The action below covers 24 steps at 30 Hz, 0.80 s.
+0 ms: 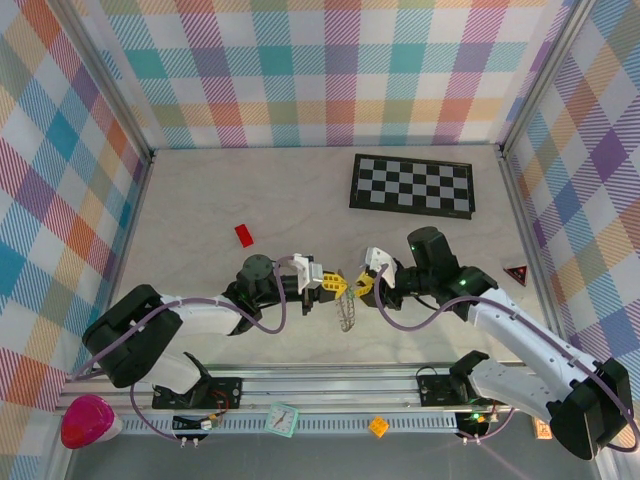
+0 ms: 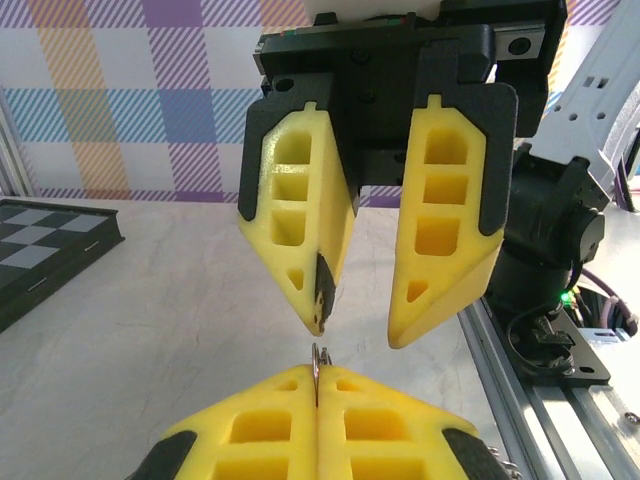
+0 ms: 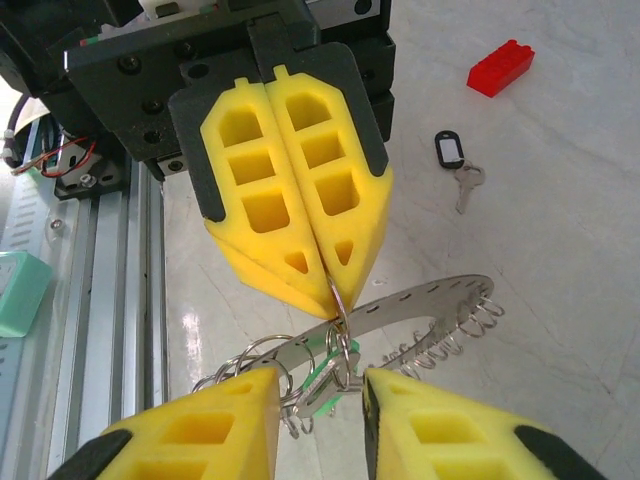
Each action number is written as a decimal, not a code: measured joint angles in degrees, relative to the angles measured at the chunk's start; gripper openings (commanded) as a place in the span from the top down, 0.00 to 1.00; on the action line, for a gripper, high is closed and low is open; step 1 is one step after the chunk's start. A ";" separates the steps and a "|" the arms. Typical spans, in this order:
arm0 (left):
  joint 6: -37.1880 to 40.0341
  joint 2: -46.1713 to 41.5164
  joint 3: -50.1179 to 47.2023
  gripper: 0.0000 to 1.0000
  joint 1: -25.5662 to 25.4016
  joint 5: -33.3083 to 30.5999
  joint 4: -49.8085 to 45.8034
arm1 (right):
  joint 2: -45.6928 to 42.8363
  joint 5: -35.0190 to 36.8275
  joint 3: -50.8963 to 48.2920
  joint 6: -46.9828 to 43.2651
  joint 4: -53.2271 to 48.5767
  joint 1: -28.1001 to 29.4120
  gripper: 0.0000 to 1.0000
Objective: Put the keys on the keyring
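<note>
The keyring (image 3: 420,305) hangs from the left gripper (image 3: 335,288), whose jaws are clamped on one of its small loops. A green key (image 3: 322,372) seems to be on it already, between the parted jaws of the right gripper (image 2: 362,332). The black key (image 3: 452,152) lies on the worktop (image 3: 560,250), well apart from the ring, so I judge the task about half done.

You will find no readable words, brands or numbers here. The small dark plate with a red triangle sign (image 1: 515,275) is too small to read, and the white label window on the black-headed silver key (image 3: 452,152) looks blank.
</note>
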 measured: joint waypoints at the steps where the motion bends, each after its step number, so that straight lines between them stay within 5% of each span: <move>1: 0.17 0.00 0.00 1.00 0.00 0.09 -0.02 | 0.00 0.02 0.00 0.00 0.00 0.00 0.74; 16: 0.85 0.00 -0.02 1.00 0.00 1.03 0.00 | 2.62 1.57 -0.28 0.07 0.26 -0.02 0.77; 24: 0.83 0.02 -0.02 1.00 0.00 1.03 0.00 | 3.06 -1.03 -0.28 0.39 1.33 -0.02 0.94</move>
